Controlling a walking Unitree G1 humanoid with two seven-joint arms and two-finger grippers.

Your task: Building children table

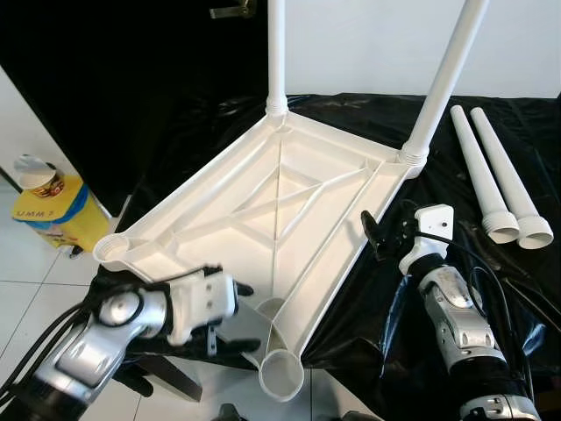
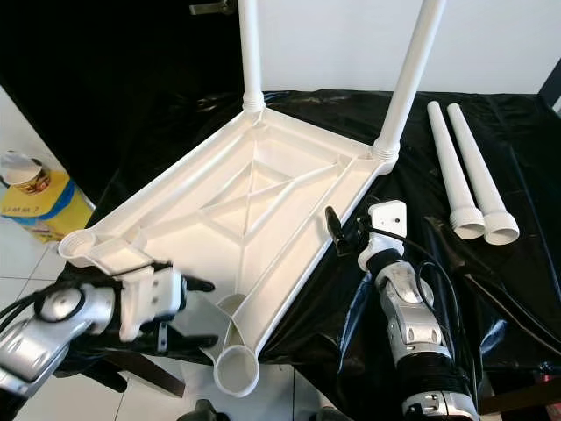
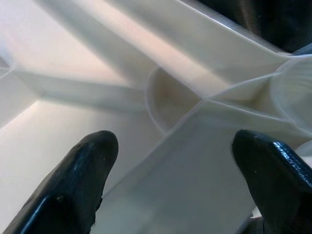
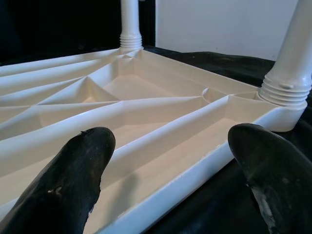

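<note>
The white tabletop [image 1: 263,206] lies upside down across the centre of the frame on a black plastic sheet [image 1: 491,298], its ribbed underside facing up. You have 2 white legs already standing in its far corners: one [image 1: 276,53] at the top centre and one [image 1: 447,74] at the upper right. 2 loose legs [image 1: 495,175] lie side by side on the sheet at the right edge, threaded ends toward you. 2 leg sockets are open: one [image 1: 112,247] at the left corner and one [image 1: 281,375] at the bottom centre, overhanging the white tiled floor [image 1: 26,263].

Your left gripper [image 1: 238,316] sits at the lower left, fingers spread wide, one finger [image 3: 78,183] over the tray's inner rib close to the near socket. Your right gripper [image 1: 372,235] is right of centre, just beside the tabletop's right rim, fingers also spread, with nothing between them. In its wrist view the rim runs between the 2 black fingers [image 4: 73,175].

A yellow box [image 1: 54,210] with a jar on it sits at the left edge.
</note>
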